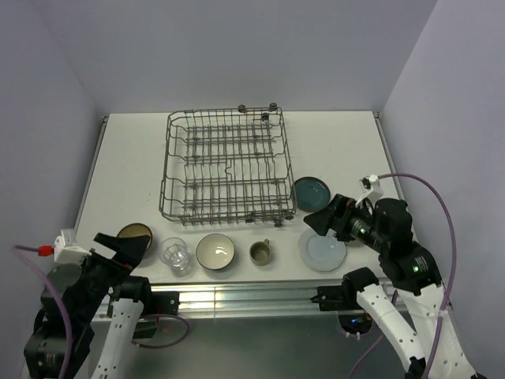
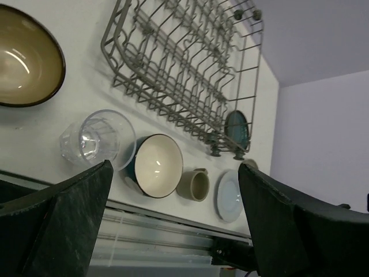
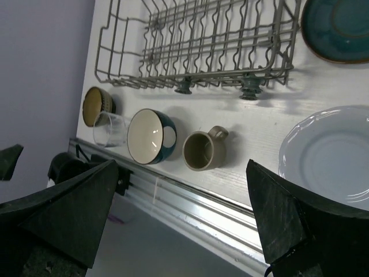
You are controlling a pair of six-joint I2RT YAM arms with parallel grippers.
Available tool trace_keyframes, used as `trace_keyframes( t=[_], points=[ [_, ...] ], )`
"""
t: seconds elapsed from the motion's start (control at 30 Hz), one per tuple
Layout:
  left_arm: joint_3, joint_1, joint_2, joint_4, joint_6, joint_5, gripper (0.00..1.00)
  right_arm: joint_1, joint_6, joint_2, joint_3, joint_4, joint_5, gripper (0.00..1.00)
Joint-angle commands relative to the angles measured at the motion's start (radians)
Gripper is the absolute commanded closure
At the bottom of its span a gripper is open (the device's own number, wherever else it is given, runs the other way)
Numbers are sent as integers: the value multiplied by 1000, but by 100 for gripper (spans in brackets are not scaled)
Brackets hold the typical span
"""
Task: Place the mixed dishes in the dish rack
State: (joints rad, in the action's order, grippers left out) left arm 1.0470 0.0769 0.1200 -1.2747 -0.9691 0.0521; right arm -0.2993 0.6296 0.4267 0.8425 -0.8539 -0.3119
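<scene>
Top external: clear glass tumbler (image 1: 174, 255) stands on white tabletop (image 1: 126, 158) just off the near-left corner of the large grey wire dish rack (image 1: 225, 166). Likely light, slick, breakable; pinch across its rim. Left gripper (image 1: 128, 246), right gripper (image 1: 319, 219) both spread, empty.

Lab test booth: bare lilac walls (image 1: 237, 47), white table (image 1: 339, 150), aluminium rail (image 1: 237, 297).

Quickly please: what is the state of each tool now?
Left tool: open, holding nothing.
Right tool: open, holding nothing.
</scene>
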Motion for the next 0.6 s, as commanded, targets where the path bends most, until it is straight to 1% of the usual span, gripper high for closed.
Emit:
trace_keyframes(
  t=[0.0,0.07,0.17,0.2,0.23,0.27,0.3,0.33,0.37,0.4,0.43,0.47,0.5,0.53,0.57],
  points=[
    [-57,-6,84,44,55,25,3,-17,-54,78,15,65,-102,0],
    [-70,-8,105,47,52,20,2,-40,-39,96,29,85,-93,0],
    [-88,-9,110,58,-2,-6,1,-135,13,96,53,153,-55,0],
    [-91,-11,115,69,-3,8,1,-165,24,102,64,164,-27,0],
    [-96,-15,119,99,6,24,1,-243,33,136,73,164,9,0],
    [-110,-20,133,115,12,57,1,-288,54,158,82,158,90,0],
    [-114,-23,144,127,21,69,1,-338,64,215,93,159,130,0],
    [-116,-25,159,136,36,81,1,-459,77,248,98,162,178,0],
    [-117,-25,191,144,41,86,1,-530,111,277,102,174,235,0],
    [-111,-26,207,144,46,84,1,-604,128,347,119,182,361,0],
    [-107,-28,222,146,58,80,1,-741,143,389,135,179,422,0],
    [-98,-29,243,153,69,74,1,-795,175,430,154,167,478,0],
    [-91,-29,253,156,79,71,1,-843,192,513,194,156,576,0],
    [-87,-31,259,159,99,71,1,-907,212,550,210,148,608,0],
    [-82,-31,265,159,104,69,1,-929,222,581,220,154,626,0]
  ],
)
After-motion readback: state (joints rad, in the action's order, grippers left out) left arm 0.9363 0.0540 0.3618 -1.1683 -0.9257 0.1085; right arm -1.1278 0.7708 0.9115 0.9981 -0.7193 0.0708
